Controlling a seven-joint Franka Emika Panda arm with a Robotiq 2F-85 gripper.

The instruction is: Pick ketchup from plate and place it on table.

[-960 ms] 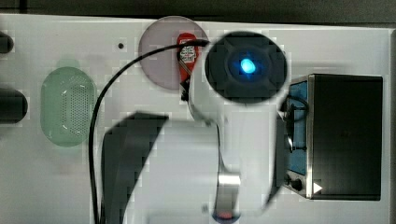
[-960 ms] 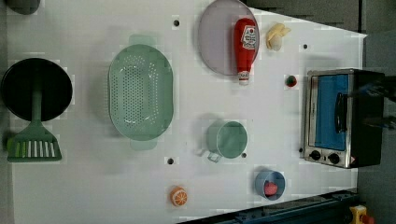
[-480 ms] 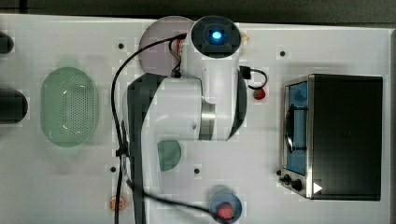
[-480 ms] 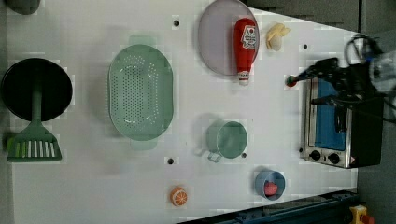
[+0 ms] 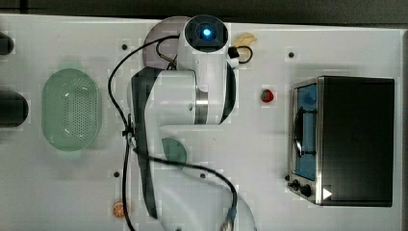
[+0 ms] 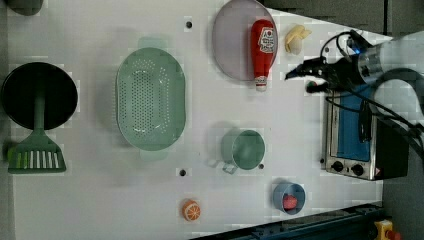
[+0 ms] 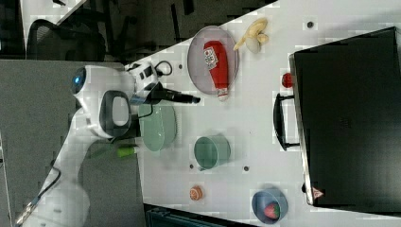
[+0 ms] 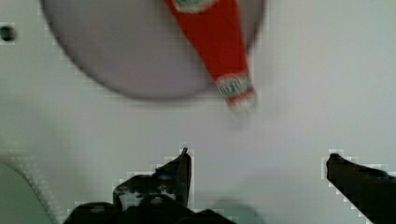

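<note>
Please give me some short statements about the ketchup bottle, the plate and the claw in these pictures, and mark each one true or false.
1. The red plastic ketchup bottle lies on the round greyish mauve plate. True.
2. The bottle's cap sticks out past the plate's rim. True.
3. The black claw is shut on the bottle. False: it is open and holds nothing.
4. The oval pale green perforated basket stands on the plate. False: it stands on the white table, apart from the plate.
5. A yellow banana lies beside the plate. True.

A green basket point(image 6: 150, 99), green mug point(image 6: 243, 149), toaster oven point(image 6: 356, 137), black pan point(image 6: 39, 96), spatula point(image 6: 36, 150) and banana point(image 6: 296, 39).
</note>
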